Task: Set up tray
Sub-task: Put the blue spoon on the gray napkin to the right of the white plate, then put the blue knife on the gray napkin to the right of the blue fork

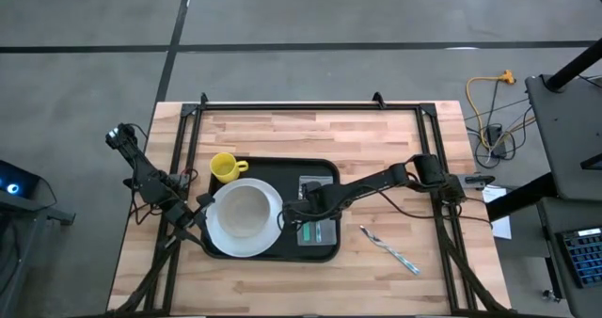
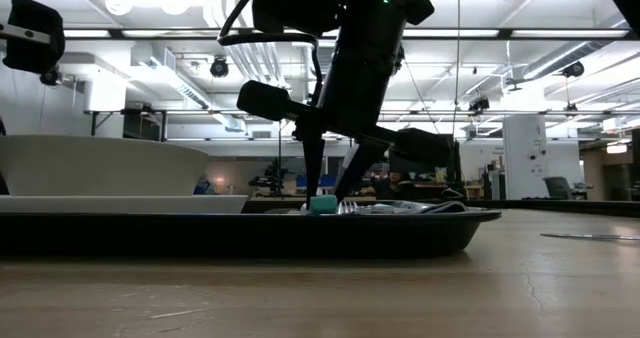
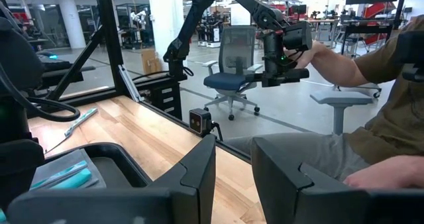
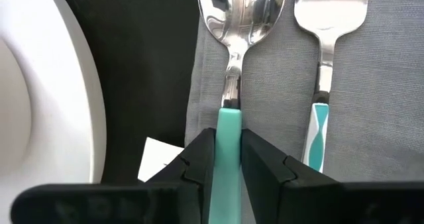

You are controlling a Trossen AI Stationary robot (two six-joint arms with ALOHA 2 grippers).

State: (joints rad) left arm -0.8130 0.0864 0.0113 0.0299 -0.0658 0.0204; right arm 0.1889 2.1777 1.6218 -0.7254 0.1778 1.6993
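The black tray (image 1: pixel 324 172) lies mid-table. On it are a white plate (image 1: pixel 221 238) with a white bowl (image 1: pixel 245 208), a yellow mug (image 1: pixel 224 166) at its far left corner, and a grey napkin (image 4: pixel 278 85) on its right part. A teal-handled spoon (image 4: pixel 236 12) and a fork (image 4: pixel 329 5) lie side by side on the napkin. My right gripper (image 4: pixel 228 164) stands over the napkin, shut on the spoon; it also shows in the high view (image 1: pixel 303 210). My left gripper (image 1: pixel 196 214) is open and empty beside the tray's left edge. My right gripper pinches the spoon's teal handle (image 4: pixel 228 134) between its two fingers, one on each long side, behind the metal neck. The fingers come from above, pointing down, across the handle. The spoon lies flat on the napkin, and the handle (image 2: pixel 322 205) sits at the fingertips.
A knife (image 1: pixel 390 247) lies on the bare wood right of the tray. A white paper slip (image 4: pixel 159 158) lies on the tray between plate and napkin. A seated person (image 3: pixel 371 118) is beyond the table's edge. The black frame (image 1: pixel 310 104) borders the table.
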